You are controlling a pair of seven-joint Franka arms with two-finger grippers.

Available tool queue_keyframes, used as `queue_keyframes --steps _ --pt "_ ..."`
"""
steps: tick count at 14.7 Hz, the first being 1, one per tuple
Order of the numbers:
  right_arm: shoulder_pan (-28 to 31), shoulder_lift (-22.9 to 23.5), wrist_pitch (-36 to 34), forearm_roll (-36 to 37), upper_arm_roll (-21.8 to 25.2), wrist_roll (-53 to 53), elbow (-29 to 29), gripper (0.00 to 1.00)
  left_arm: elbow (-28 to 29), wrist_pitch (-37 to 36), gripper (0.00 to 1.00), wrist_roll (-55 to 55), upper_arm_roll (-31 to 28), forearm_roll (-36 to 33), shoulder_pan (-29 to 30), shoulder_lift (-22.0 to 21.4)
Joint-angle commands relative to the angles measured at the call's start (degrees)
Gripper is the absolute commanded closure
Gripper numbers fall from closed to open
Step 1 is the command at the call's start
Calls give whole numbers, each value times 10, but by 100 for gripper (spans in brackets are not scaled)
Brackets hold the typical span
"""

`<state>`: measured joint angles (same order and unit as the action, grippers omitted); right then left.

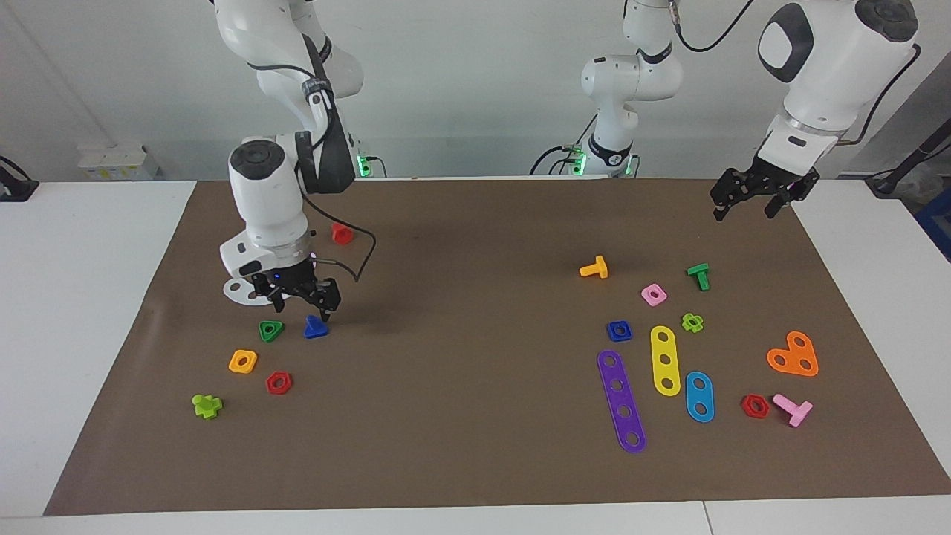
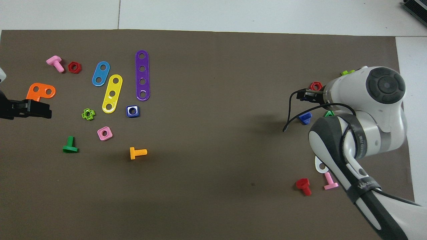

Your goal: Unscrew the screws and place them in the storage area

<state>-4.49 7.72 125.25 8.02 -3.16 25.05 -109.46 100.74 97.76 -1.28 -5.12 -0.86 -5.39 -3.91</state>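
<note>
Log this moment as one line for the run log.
right gripper: open, just above blue screw | blue screw: on mat in storage area, beside green triangular nut | left gripper: open, waiting over mat edge

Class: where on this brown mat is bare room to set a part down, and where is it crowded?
Bare: the mat's middle, between the blue bolt and the purple strip. Crowded: around that bolt under the right gripper, and around the strips.

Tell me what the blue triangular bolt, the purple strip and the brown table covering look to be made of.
Blue triangular bolt: likely moulded plastic, solid saturated colour, smooth with a slight sheen.
Purple strip: probably glossy plastic, flat, with clean round holes and pale highlights along its edge.
Brown covering: looks like paper, matte and glare-free, with faint creases near its edges; thin card cannot be ruled out.
</note>
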Motion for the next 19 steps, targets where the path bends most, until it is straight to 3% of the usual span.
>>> queue_keyframes --steps 1,5,10,15,19 --pt "3 -26 -80 -9 -10 -30 56 3 16 8 0 4 -1 -16 -1 -16" --pt "12 -53 -180 -46 -4 -89 115 3 16 8 0 10 -1 -16 -3 -15" --pt "19 -111 -265 -48 -3 -100 111 1 16 7 0 12 -1 -16 -3 -16" --pt "21 -99 -320 -64 -3 -116 160 1 16 8 0 12 -1 -16 -2 -15" --pt "21 -94 -322 -53 -3 -154 173 1 16 8 0 12 -1 -16 -1 -15"
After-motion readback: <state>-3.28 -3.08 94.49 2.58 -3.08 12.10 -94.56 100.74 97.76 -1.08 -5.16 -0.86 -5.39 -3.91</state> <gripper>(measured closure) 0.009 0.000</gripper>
